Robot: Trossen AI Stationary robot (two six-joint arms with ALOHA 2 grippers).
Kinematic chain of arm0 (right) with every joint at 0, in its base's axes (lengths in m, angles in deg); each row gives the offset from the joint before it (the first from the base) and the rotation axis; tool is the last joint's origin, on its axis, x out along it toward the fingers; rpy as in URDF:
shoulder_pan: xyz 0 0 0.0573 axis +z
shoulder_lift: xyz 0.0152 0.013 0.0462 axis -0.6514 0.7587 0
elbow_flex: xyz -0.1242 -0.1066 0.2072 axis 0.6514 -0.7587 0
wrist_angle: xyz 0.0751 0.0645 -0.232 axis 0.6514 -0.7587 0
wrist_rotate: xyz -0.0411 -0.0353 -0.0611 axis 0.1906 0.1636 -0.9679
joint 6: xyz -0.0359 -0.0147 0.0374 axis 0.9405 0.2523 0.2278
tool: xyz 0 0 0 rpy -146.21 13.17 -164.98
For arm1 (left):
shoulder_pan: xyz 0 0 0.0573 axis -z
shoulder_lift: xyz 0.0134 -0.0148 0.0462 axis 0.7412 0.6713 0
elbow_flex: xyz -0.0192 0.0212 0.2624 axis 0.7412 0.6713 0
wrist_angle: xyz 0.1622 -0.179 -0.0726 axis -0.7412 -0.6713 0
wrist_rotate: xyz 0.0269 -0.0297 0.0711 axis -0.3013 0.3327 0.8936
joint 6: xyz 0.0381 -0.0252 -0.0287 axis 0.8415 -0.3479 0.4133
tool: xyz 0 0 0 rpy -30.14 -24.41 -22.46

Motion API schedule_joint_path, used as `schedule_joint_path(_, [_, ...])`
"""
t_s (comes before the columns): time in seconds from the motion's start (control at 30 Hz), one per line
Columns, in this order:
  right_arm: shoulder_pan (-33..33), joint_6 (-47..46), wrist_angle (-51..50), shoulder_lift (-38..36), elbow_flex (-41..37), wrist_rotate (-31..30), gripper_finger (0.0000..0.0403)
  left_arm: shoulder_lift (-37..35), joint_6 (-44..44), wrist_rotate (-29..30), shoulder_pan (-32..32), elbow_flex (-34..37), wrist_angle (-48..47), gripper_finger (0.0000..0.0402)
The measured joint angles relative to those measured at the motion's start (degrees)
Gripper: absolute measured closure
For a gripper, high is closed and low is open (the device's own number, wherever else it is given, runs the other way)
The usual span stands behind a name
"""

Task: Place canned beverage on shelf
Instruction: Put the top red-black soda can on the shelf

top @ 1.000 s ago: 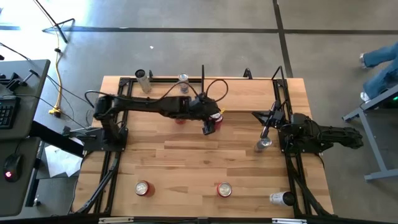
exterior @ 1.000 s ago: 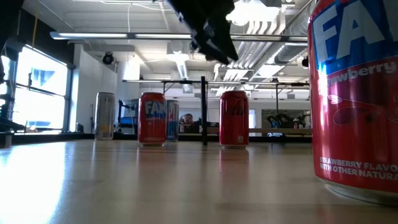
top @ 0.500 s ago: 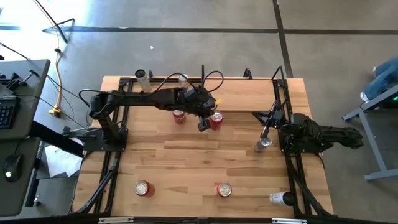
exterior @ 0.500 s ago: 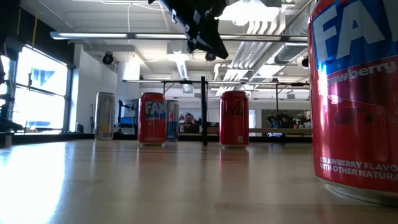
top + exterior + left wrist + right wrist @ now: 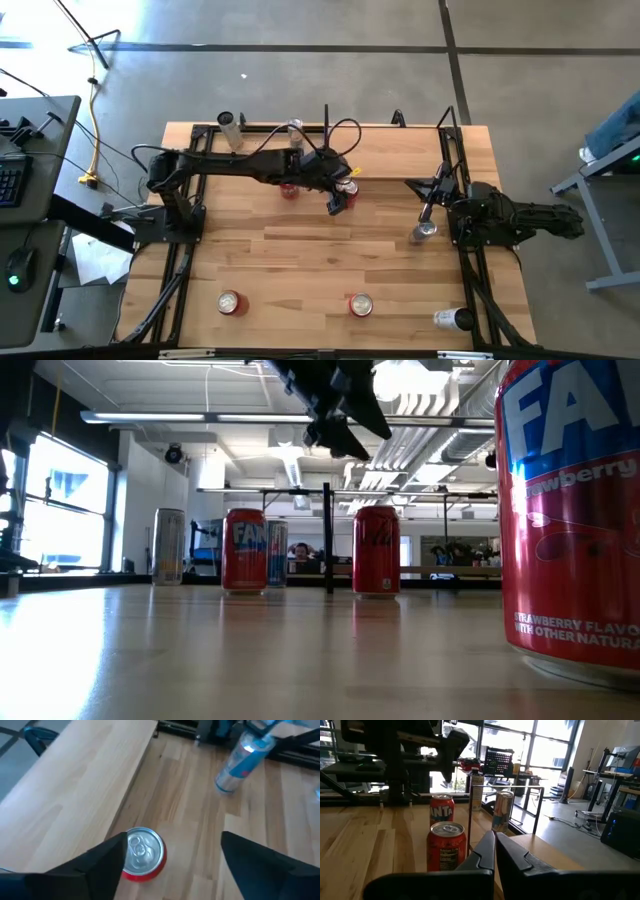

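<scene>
While the left end effector (image 5: 338, 206) hovers spread above a red can (image 5: 141, 854) (top only), another reads "Fanta" (image 5: 244, 551).

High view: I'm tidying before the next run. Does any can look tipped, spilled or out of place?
One can at the table's lower right corner in the high view only looks tipped; all the cans stand upright. No spill shows. The left gripper hangs open over a red can.
</scene>
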Motion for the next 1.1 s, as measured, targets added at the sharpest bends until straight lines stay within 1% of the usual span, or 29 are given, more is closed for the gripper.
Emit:
schedule_joint_path(0.07, [-0.01, 0.15, 0.01, 0.02, 0.0, 0.02, 0.0402, 1.71, 0.24, 0.07, -0.04, 0.04, 0.99, 0.0069])
schedule_joint_path(0.17, [0.0, -0.09, 0.01, 0.14, 0.0, 0.0, 0.0402, 4.29, 2.51, 0.42, -0.22, 0.04, 2.11, 0.0063])
schedule_joint_path(0.33, [0.01, -0.09, 0.01, 0.13, 0.0, 0.02, 0.0402, 6.56, 8.61, 6.68, -0.21, 0.1, 3.0, 0.0061])
schedule_joint_path(0.4, [0.0, 0.14, 0.0, 0.15, 0.0, 0.0, 0.0402, 6.83, 9.46, 8.14, -0.55, 0.09, 2.07, 0.0061])
schedule_joint_path(0.63, [0.01, 0.13, 0.01, 0.15, 0.0, 0.02, 0.0402, 6.8, 7.9, 6.48, -1.79, 0.09, 1.84, 0.0061])
schedule_joint_path(0.77, [0.01, -0.05, 0.0, 0.15, 0.0, 0.0, 0.0402, 7.03, 6.87, 3.82, -2.08, 0.09, 1.94, 0.0061])
schedule_joint_path(1.03, [0.01, -0.08, 0.0, 0.15, 0.0, 0.0, 0.0402, 8.65, 6.4, 4.22, -2.47, 0.04, 2.64, 0.0061])
schedule_joint_path(1.1, [0.01, -0.07, 0.01, 0.15, 0.0, 0.02, 0.0402, 8.99, 6.4, 5.25, -2.45, -0.02, 2.77, 0.0061])
